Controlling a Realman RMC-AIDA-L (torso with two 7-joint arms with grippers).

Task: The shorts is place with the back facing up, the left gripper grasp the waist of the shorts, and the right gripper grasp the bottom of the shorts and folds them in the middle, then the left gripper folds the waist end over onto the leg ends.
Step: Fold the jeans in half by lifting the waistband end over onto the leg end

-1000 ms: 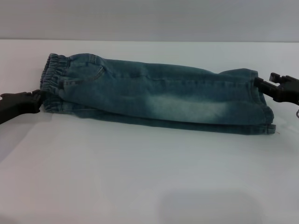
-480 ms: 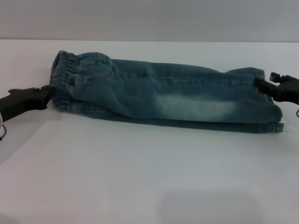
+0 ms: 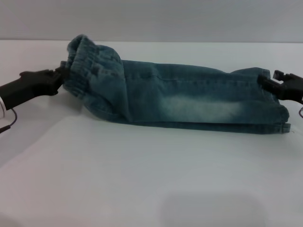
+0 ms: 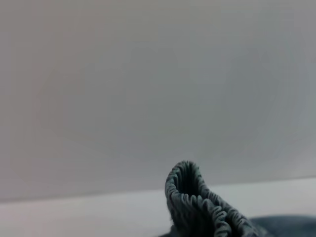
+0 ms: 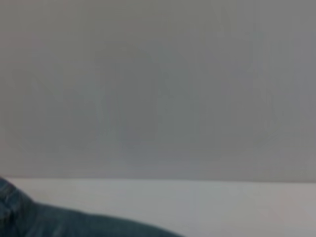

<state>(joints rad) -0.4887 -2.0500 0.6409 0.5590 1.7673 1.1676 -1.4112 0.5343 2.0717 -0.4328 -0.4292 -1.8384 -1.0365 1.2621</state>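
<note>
The faded blue denim shorts (image 3: 180, 101) lie folded lengthwise across the white table (image 3: 142, 179). The black left gripper (image 3: 60, 75) pinches the ruffled elastic waist (image 3: 87, 64) and holds it raised off the table. The black right gripper (image 3: 265, 84) sits at the hemmed leg ends (image 3: 279, 116); it does not grip them. Risk: the bunched waistband could slip free mid-fold, or the lengthwise fold could fall open.

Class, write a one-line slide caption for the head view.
Left gripper lifts the waist of the lengthwise-folded shorts off the white table, while the right gripper sits at the leg ends.
</note>
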